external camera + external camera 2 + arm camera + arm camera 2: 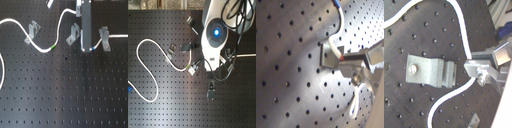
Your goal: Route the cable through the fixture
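I see a black pegboard (60,95) with metal clips (33,29); my gripper (479,70) pinches the cable (17,22).

Open perforated board (60,95) across the first exterior view's lower half; farther up, three metal brackets (33,28) and looping cable (30,41) crowding passage.

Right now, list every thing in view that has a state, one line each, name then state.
cable: lying in loose curves on the board, one stretch pinched in the gripper.
gripper: shut on the cable, low beside the middle clip.
green band: lying on the board, free of any clip.
left clip: upright, cable passing beside it.
middle clip: upright, cable beside it.
right clip: upright.
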Controlling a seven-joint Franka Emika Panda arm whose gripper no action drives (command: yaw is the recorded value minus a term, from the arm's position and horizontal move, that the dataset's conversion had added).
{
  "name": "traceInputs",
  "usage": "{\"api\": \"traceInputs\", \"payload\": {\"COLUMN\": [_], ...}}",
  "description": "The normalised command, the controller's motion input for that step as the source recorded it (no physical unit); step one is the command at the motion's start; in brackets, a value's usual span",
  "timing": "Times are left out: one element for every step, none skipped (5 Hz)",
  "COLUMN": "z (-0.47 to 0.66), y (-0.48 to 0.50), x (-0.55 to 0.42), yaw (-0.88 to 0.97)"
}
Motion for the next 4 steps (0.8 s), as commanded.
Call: {"api": "traceInputs", "payload": {"z": [0.00, 0.03, -0.21, -0.17], "y": [-0.001, 0.040, 0.245, 0.243], "x": [-0.105, -0.104, 0.140, 0.130], "yaw": [1.00, 0.97, 0.65, 0.68]}}
